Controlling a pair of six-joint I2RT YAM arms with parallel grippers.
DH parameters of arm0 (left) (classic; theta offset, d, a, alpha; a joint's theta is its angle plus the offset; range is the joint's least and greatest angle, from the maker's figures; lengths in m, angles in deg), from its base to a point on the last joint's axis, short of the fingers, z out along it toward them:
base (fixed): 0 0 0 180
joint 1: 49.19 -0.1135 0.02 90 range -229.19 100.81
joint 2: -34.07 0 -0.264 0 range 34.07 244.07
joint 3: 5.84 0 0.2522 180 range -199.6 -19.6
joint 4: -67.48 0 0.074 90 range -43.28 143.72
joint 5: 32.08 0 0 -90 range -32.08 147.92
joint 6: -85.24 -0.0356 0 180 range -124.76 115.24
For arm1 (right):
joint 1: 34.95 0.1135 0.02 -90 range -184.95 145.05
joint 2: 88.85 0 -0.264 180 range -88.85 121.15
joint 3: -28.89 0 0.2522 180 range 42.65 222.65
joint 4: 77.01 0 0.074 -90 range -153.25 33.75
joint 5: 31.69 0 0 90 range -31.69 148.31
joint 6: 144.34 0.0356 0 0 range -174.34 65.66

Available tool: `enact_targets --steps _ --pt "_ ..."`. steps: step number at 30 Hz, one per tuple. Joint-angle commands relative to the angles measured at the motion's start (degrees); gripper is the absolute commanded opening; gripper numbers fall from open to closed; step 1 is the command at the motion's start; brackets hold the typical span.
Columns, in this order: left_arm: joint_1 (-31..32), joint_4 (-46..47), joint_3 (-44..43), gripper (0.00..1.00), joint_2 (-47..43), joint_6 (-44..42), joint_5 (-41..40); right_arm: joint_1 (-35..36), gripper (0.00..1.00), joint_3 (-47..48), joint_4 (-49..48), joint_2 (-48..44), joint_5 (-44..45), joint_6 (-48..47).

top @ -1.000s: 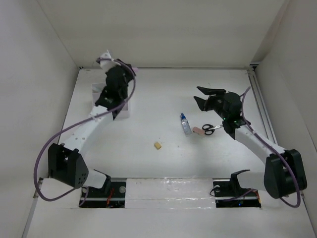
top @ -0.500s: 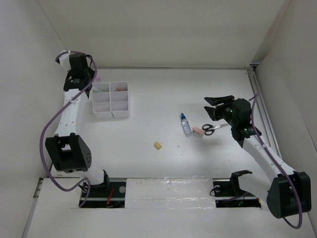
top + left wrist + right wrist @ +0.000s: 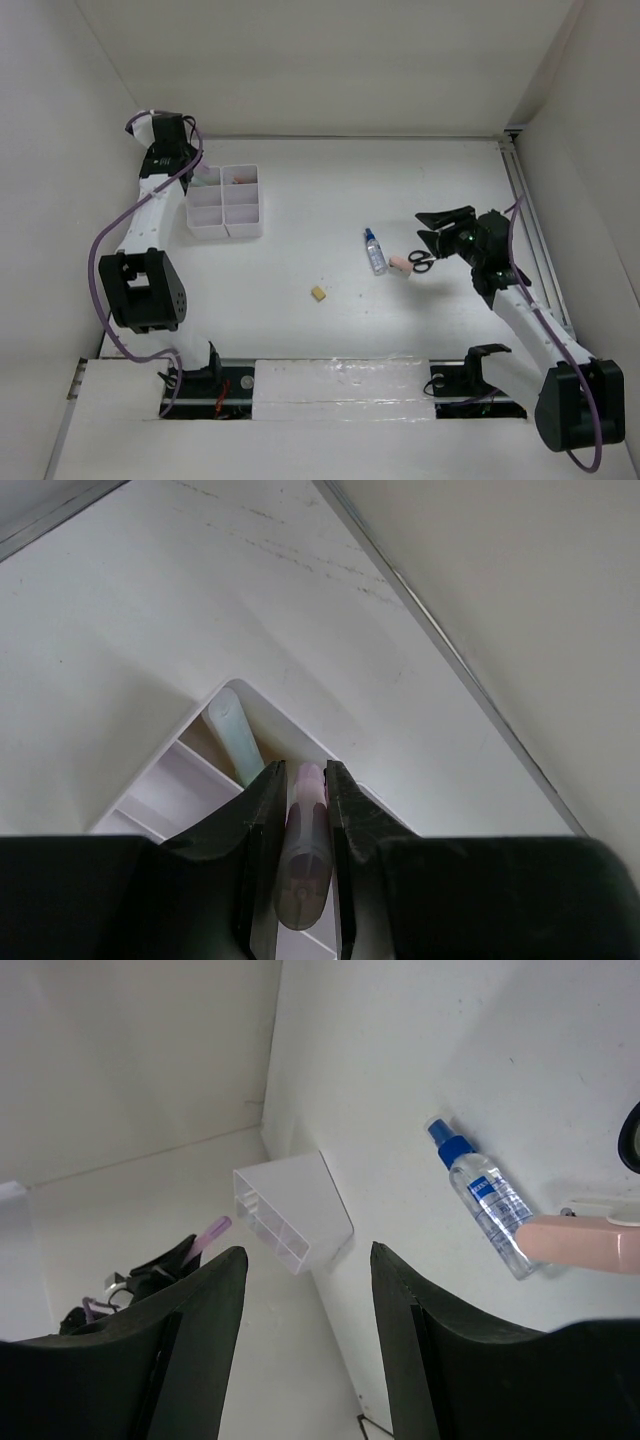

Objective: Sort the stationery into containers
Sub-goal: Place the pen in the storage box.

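Now the left hand (image 3: 300,780), clamped on a pink plastic highlighter (image 3: 300,870), hangs beside the white divided tray (image 3: 225,233); next, align over a compartment, release.

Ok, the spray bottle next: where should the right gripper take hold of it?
Grip the spray bottle by its clear body, just below the blue cap, coming straight down with a finger on each side. It lies flat, cap pointing away from the arms, long sides free. The pink stapler lies close by its near end, so stay off that end. The right gripper is open.
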State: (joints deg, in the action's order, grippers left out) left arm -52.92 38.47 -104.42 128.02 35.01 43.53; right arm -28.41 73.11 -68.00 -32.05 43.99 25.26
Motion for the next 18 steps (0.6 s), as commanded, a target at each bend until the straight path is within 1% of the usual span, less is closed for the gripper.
enact_targets --steps 1,8,18 --pt "-0.05 2.07 -0.44 0.0 1.67 0.84 -1.16 -1.1 0.58 -0.31 -3.07 -1.51 -2.02 -2.07" --pt "-0.05 2.67 1.4 0.0 2.99 2.51 -1.78 -3.55 0.58 -0.84 -3.07 -1.51 -3.16 -2.07" --pt "-0.05 2.68 1.41 0.0 6.68 3.03 -0.2 -4.61 0.58 -1.89 -4.12 -1.51 -4.39 -2.6"
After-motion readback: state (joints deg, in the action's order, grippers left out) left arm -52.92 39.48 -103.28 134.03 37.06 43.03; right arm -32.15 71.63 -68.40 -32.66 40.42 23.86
